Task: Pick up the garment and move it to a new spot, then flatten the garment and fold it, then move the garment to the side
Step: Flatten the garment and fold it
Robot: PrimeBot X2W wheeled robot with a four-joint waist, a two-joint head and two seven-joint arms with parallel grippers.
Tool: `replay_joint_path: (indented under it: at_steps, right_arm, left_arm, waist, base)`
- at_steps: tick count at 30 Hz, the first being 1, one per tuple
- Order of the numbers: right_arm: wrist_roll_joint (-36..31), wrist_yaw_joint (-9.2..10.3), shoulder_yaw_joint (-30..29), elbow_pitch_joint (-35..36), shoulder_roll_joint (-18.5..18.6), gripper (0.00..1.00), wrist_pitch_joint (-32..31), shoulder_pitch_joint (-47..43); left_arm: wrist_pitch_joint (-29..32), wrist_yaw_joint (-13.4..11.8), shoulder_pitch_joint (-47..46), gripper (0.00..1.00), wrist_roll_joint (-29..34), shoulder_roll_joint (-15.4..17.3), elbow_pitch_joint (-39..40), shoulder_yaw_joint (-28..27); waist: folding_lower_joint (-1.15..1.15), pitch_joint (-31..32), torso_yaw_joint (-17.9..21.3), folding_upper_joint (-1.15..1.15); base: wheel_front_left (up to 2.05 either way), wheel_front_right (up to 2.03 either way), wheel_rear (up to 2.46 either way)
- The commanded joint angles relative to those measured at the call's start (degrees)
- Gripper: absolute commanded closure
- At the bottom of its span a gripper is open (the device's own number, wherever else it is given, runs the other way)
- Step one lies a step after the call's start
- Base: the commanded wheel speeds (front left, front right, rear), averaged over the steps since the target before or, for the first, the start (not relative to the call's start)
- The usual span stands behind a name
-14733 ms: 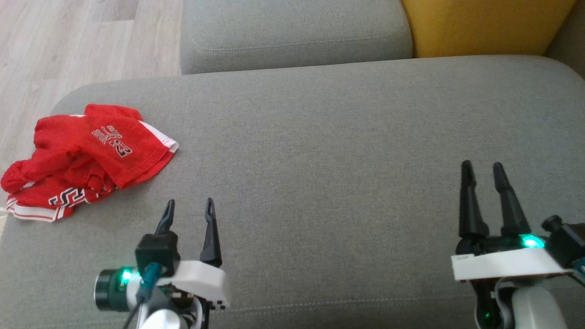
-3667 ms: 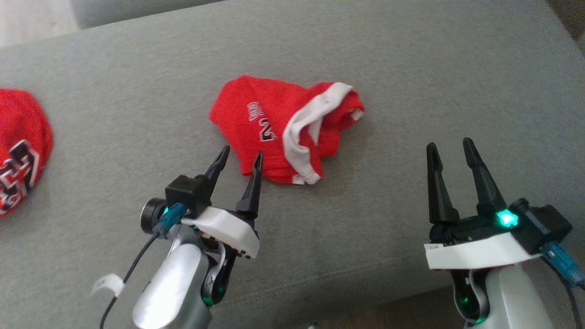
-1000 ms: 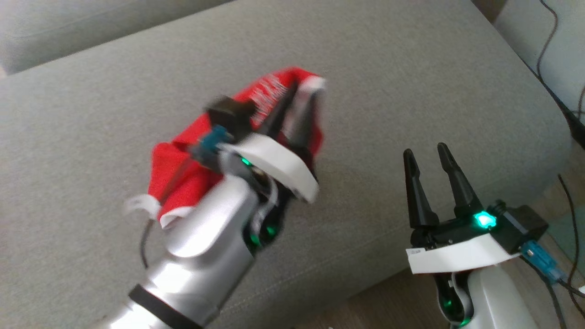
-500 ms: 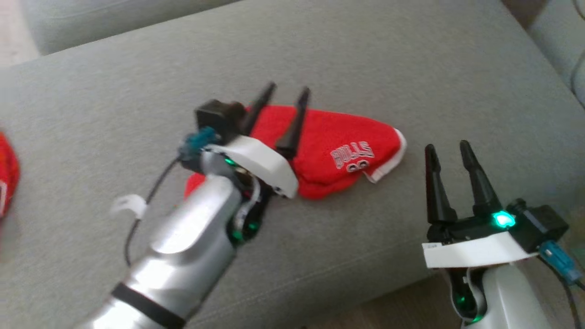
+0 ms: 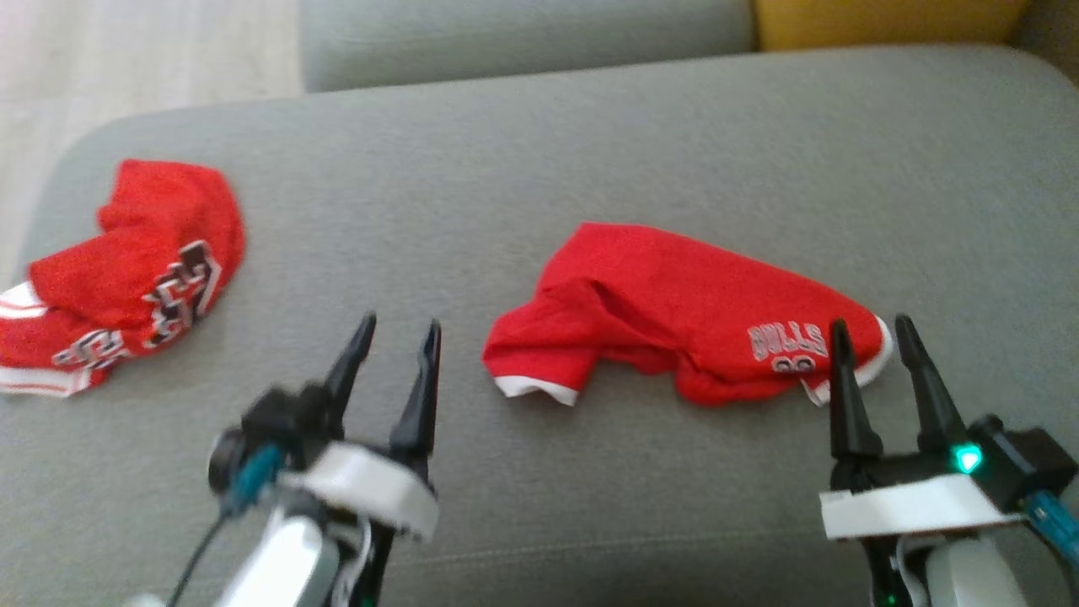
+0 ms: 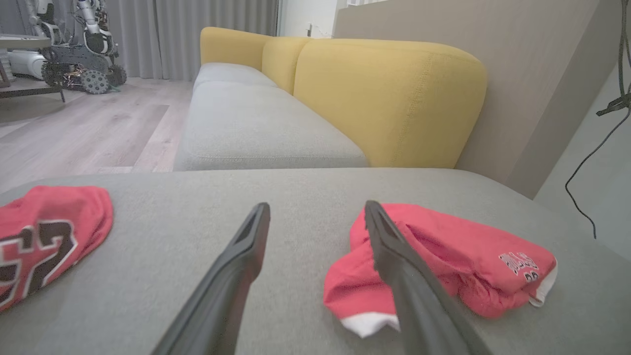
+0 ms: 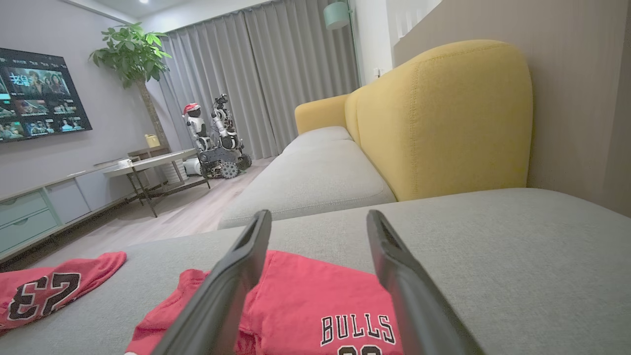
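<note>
Right wrist view: garment [image 7: 305, 296] reads BULLS | head view: lettering [image 5: 788, 341] blurred

Left hand [image 5: 401, 320], right hand [image 5: 870, 323]: both agape.

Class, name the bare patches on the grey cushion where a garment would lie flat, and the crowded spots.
Free: the far strip of cushion behind both garments, and the gap between numbered jersey and BULLS garment, beyond the left gripper. Crowded: around the right gripper.
</note>
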State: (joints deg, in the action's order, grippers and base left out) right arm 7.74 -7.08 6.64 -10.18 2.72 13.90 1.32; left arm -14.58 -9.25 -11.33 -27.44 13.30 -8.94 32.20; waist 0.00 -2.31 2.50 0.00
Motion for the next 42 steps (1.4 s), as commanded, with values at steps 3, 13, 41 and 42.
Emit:
replay_joint_path:
  at_steps: [3, 13, 41, 42]
  right_arm:
    - [-0.1, -0.41, 0.1, 2.2, 0.2, 0.0, -0.1, -0.8]
    - [0.9, -0.41, 2.2, 2.4, 0.2, 0.0, -1.0, -0.5]
    - [-1.7, -0.41, 4.5, -28.4, 0.2, 0.0, -12.1, 22.5]
    - [-2.7, -0.41, 4.0, -29.7, 0.2, 0.0, -12.5, 22.6]
  left_arm:
    - [-0.4, 0.5, 5.2, 0.0, 4.1, -1.7, 5.8, -4.9]
    - [-0.4, 6.6, 10.0, 0.0, 10.3, -7.2, 7.4, -10.6]
    - [-0.4, 10.3, 8.2, 0.0, 9.0, -10.4, 5.2, -10.7]
    - [-0.4, 10.2, 8.0, 0.0, 8.7, -10.4, 5.1, -10.3]
  waist:
    - [0.0, 3.0, -4.4, 0.0]
    - [0.0, 2.9, -8.1, 0.0]
    - [0.0, -4.2, -21.7, 0.0]
    - [0.0, -4.4, -21.7, 0.0]
  base:
    - [0.0, 0.0, 0.0]
    - [0.0, 0.0, 0.0]
    - [0.0, 0.0, 0.0]
    - [0.0, 0.0, 0.0]
